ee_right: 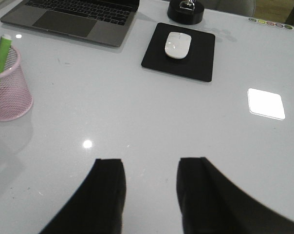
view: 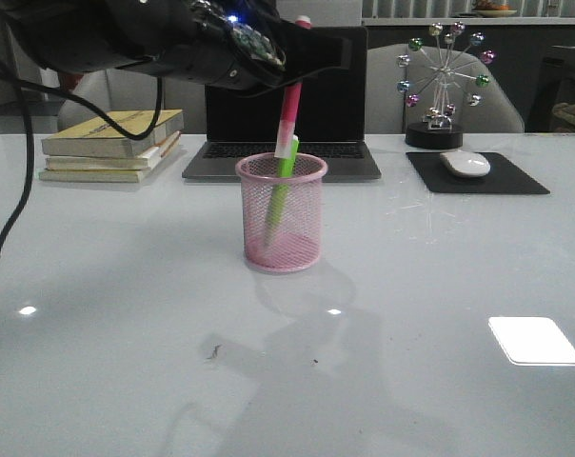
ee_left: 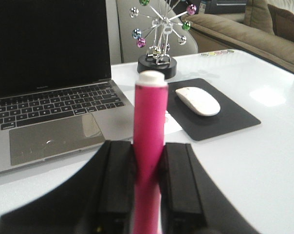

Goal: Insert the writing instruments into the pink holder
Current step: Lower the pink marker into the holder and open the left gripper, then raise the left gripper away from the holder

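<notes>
The pink holder (view: pixel 307 219) stands mid-table in front of the laptop. A green marker (view: pixel 286 157) leans inside it, its top sticking out above the rim. My left gripper (view: pixel 302 52) hangs above the cup, shut on the pink marker (view: pixel 291 105). That marker points down at a slight tilt, its lower end at about rim height beside the green one. In the left wrist view, the black fingers (ee_left: pixel 120 170) clamp the pink marker (ee_left: pixel 149 112) on both sides. My right gripper (ee_right: pixel 149 163) is open over bare table, with the holder (ee_right: pixel 6 97) and green marker (ee_right: pixel 1 53) off to its side.
An open laptop (view: pixel 335 105) stands just behind the holder. A stack of books (view: pixel 111 143) lies at the back left. At the back right, a white mouse (view: pixel 465 164) rests on a black pad (view: pixel 516 176), with a ferris-wheel ornament (view: pixel 445 81) behind it.
</notes>
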Controlling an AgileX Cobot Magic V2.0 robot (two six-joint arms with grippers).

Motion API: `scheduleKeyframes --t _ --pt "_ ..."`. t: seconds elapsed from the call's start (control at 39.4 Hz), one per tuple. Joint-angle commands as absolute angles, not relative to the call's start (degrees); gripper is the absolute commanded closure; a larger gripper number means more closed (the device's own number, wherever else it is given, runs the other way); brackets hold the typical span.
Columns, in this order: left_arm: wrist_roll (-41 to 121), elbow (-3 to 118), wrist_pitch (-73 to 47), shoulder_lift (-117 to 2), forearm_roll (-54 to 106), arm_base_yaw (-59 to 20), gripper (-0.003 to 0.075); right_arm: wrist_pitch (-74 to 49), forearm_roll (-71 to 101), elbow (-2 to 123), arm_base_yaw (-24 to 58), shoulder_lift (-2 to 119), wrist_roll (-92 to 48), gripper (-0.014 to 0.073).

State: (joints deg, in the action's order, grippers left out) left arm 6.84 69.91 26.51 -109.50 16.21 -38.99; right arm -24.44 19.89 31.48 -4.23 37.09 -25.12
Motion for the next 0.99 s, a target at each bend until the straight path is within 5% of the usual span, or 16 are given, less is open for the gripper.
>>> scheduleKeyframes --t 0.0,0.23,0.61,0.97 --pt "6.46 70.65 31.85 -105.94 16.24 -39.40 0.0575 -20.18 20.13 33.03 -4.50 36.84 -25.73 0.0205" --pt "6.36 70.37 32.47 -108.67 16.24 -39.40 0.0327 -20.18 20.13 33.03 -4.50 36.84 -25.73 0.0205" --pt "6.90 70.37 35.41 -107.52 16.24 -39.18 0.0324 -20.18 20.13 33.03 -4.50 36.84 -25.73 0.0205" --pt "13.96 70.37 21.82 -93.74 16.12 -32.50 0.0324 -20.18 20.13 33.03 -4.50 36.84 -25.73 0.0205"
